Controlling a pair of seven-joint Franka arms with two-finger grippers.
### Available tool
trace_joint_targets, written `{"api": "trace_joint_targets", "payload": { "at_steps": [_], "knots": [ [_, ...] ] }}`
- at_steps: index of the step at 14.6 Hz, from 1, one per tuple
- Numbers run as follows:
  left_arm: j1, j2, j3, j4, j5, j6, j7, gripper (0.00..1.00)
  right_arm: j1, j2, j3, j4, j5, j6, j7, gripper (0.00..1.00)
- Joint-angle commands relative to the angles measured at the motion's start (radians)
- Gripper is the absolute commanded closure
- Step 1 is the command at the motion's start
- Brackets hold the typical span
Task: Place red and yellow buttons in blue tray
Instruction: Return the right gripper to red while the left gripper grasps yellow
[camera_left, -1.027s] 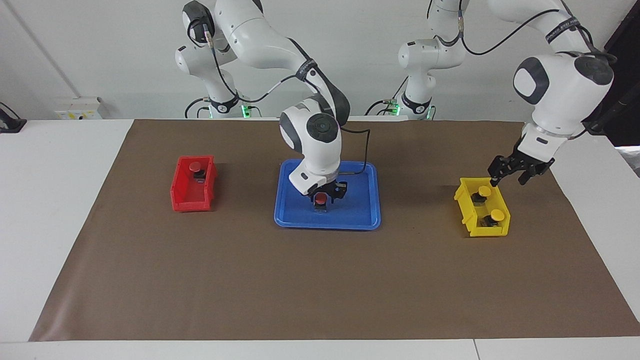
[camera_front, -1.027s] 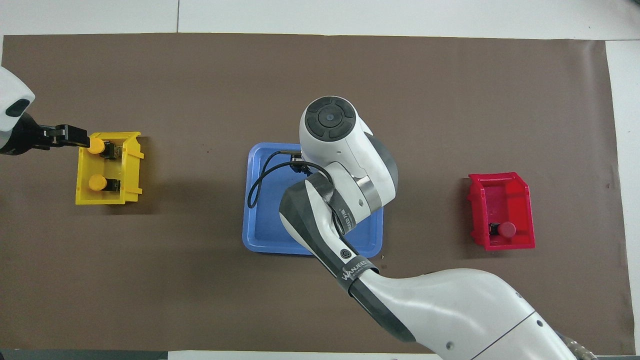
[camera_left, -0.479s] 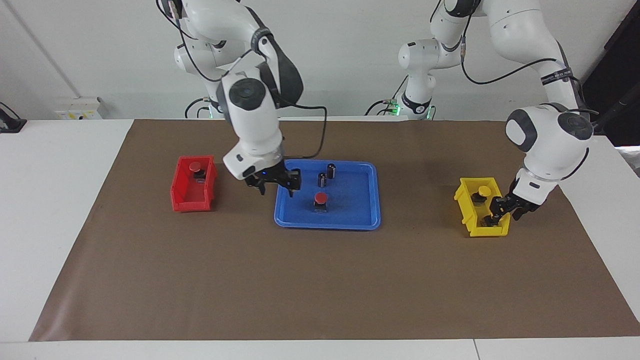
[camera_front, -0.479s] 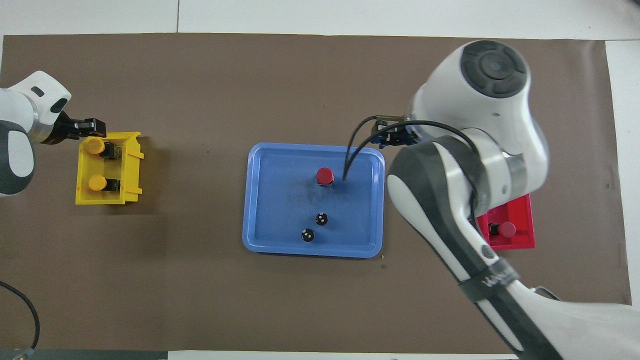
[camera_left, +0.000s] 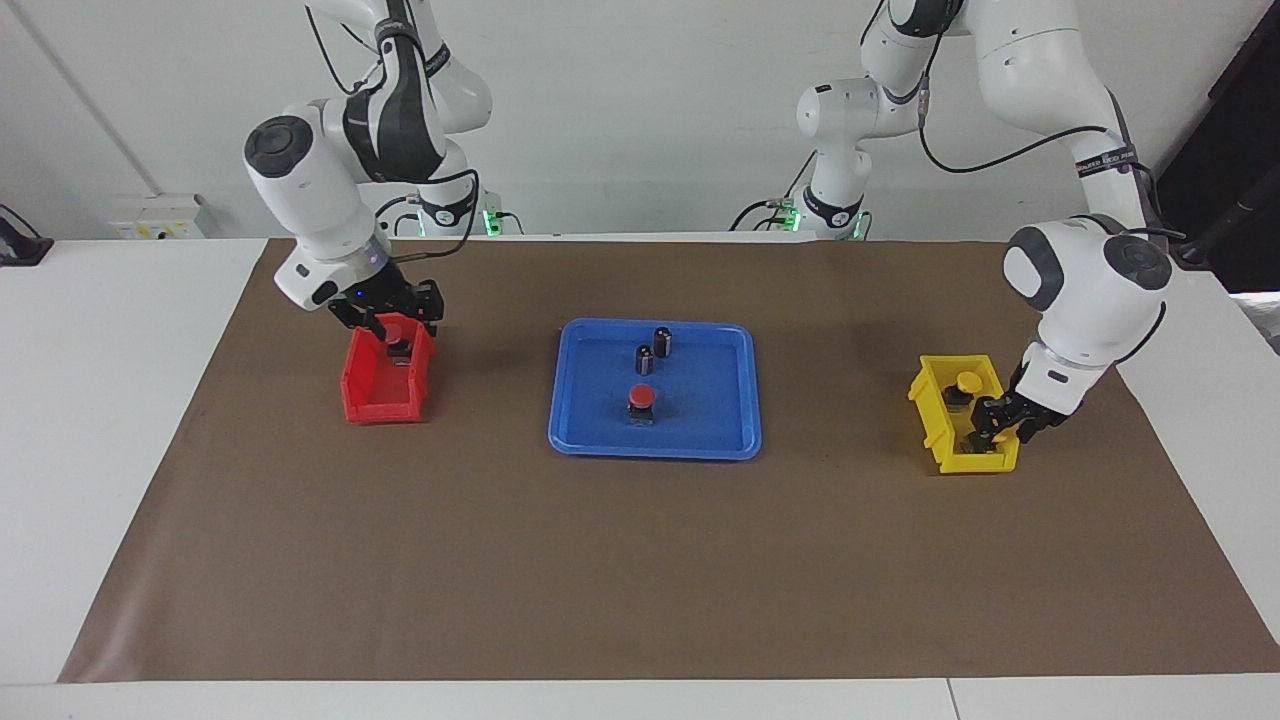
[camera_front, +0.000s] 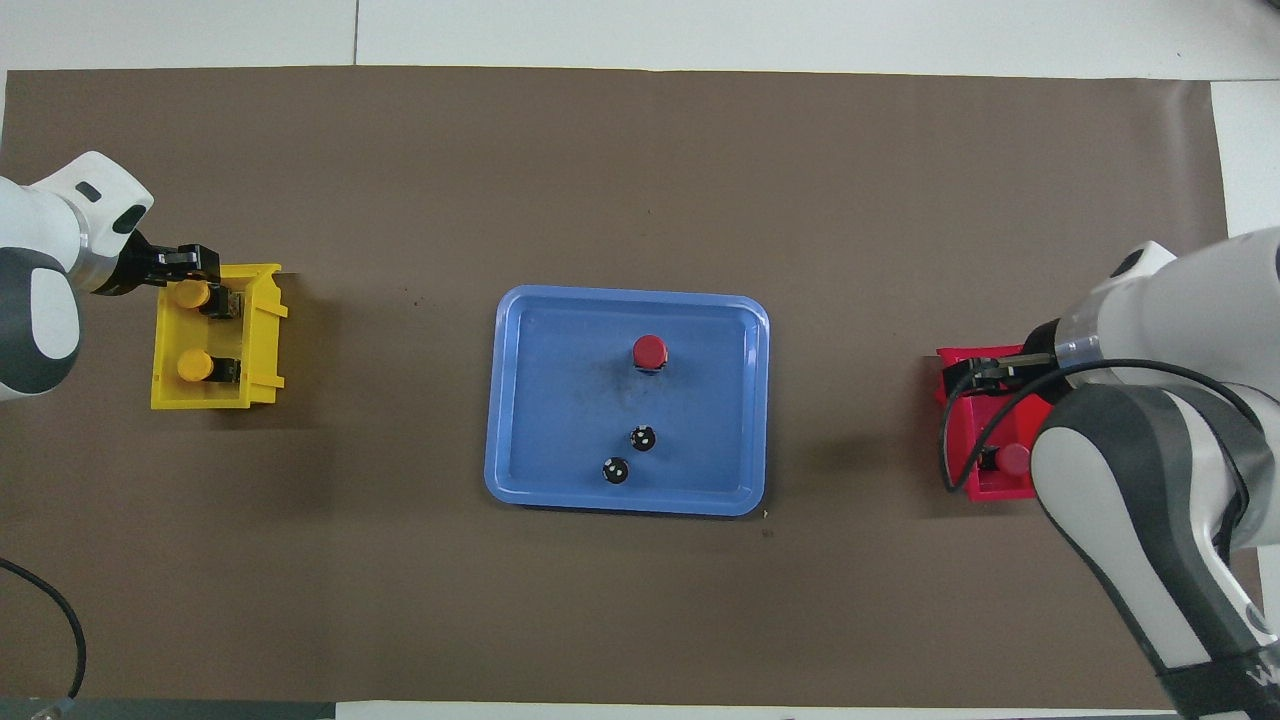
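I lower my left gripper (camera_left: 1000, 424), whose grip I cannot tell, over the yellow bin's edge, just beside the yellow button (camera_left: 935, 432); right gripper (camera_left: 388, 318), grip also unclear, hovers over that red bin (camera_left: 372, 392).

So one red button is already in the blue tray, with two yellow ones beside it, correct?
Not quite. One red button does stand in the blue tray, but the two things beside it are dark cylinders without coloured caps. Both yellow buttons sit in the yellow bin, as the overhead view shows.
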Motion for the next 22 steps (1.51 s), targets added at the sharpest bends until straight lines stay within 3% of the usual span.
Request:
{"api": "trace_joint_targets", "payload": {
  "at_steps": [1,6,14,17,18,20,22],
  "knots": [
    [0.004,-0.021,-0.005,-0.035,0.018,0.01,0.006,0.35,-0.044,-0.032,0.016,-0.075,0.005,0.043,-0.039,0.28],
    [-0.007,-0.019,-0.005,-0.032,0.015,0.018,0.004,0.35,-0.054,-0.027,0.016,-0.163,-0.042,0.144,-0.108,0.28],
    [-0.007,-0.022,-0.005,-0.041,0.015,0.0,0.0,0.37,-0.059,-0.021,0.016,-0.196,-0.044,0.16,-0.109,0.32],
    [-0.007,-0.027,-0.005,-0.048,0.015,0.0,-0.004,0.51,-0.065,-0.033,0.015,-0.221,-0.044,0.158,-0.108,0.33],
    [-0.006,-0.027,-0.005,-0.048,0.015,0.0,-0.004,0.59,-0.065,-0.035,0.014,-0.227,-0.044,0.158,-0.108,0.33],
    [0.0,-0.027,-0.005,-0.047,0.015,0.0,-0.004,0.84,-0.067,-0.039,0.014,-0.235,-0.045,0.157,-0.109,0.34],
    [0.001,-0.026,-0.005,-0.039,0.011,-0.002,-0.004,0.97,-0.067,-0.041,0.014,-0.236,-0.045,0.152,-0.109,0.35]
  ]
}}
